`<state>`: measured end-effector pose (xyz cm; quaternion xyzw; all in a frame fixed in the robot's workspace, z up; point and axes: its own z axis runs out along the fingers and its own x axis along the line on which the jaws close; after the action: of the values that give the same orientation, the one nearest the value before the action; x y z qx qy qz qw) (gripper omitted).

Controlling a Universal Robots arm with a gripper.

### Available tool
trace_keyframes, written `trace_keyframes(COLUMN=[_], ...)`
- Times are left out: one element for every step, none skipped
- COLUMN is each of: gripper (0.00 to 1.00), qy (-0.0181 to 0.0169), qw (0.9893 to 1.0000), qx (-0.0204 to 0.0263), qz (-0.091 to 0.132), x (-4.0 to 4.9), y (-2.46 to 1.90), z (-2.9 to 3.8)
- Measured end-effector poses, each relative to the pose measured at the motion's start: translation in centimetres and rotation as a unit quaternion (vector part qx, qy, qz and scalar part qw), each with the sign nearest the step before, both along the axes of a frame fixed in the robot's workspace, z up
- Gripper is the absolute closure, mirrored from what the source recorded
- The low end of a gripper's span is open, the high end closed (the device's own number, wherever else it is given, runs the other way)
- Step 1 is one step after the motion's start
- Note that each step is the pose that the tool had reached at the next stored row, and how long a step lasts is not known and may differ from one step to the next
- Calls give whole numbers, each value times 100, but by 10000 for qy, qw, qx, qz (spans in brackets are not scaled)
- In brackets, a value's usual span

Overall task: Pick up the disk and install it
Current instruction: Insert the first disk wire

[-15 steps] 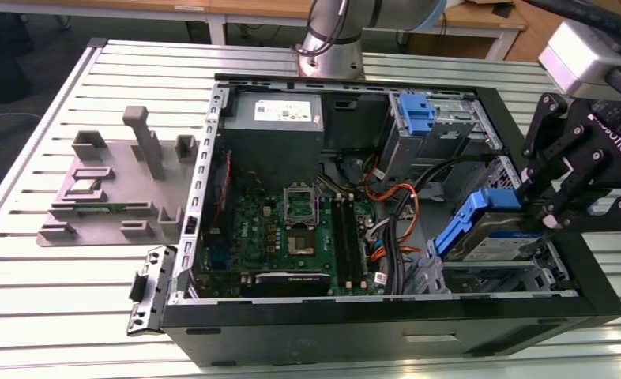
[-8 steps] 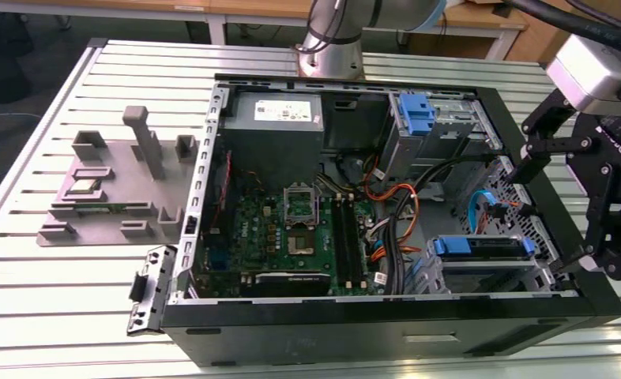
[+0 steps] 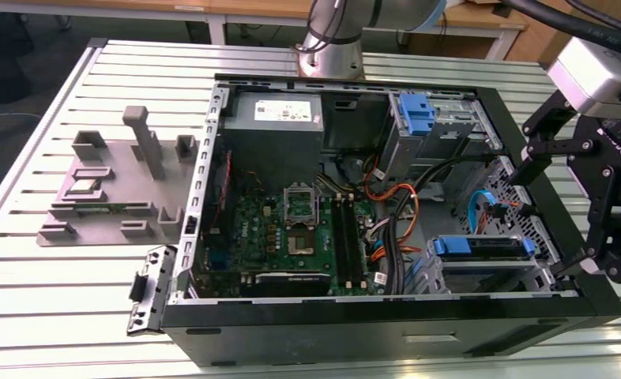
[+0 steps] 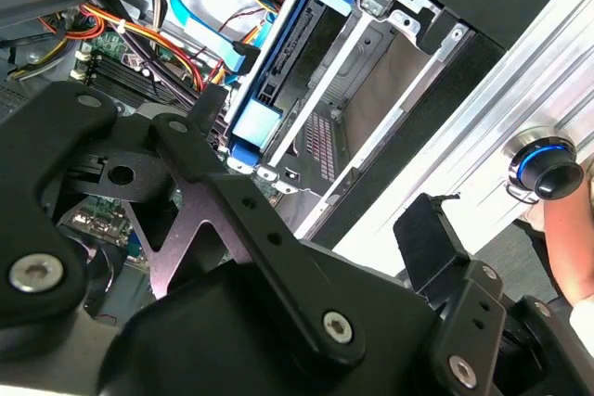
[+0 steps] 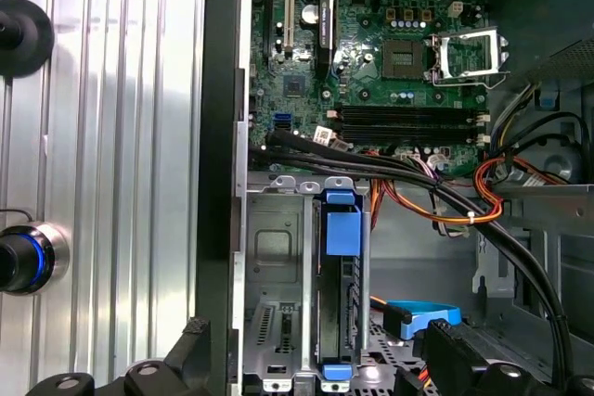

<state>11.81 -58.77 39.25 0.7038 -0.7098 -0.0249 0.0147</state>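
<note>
Claw empty, fingers spread wide apart, at computer case rim at exterior view's 3 o'clock, disk seated in drive cage, near claw at its 8 o'clock.

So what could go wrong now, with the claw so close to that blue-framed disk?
1. The open claw hangs at the case's edge. Its fingers could strike the metal drive cage, whose walls stand close beside the disk.
2. The cables run just past the cage and might snag as the claw goes in.
</note>
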Motion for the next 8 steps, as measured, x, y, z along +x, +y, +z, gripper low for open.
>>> trace_keyframes(gripper=[1, 1, 1, 1, 1, 1, 1, 1], qy=[0, 0, 0, 0, 0, 0, 0, 0], qw=[10000, 10000, 10000, 10000, 10000, 10000, 10000, 10000], qx=[0, 0, 0, 0, 0, 0, 0, 0], qz=[0, 0, 0, 0, 0, 0, 0, 0], x=[0, 0, 0, 0, 0, 0, 0, 0], y=[0, -1, -1, -1, -2, -2, -3, -3], z=[0, 0, 0, 0, 0, 0, 0, 0])
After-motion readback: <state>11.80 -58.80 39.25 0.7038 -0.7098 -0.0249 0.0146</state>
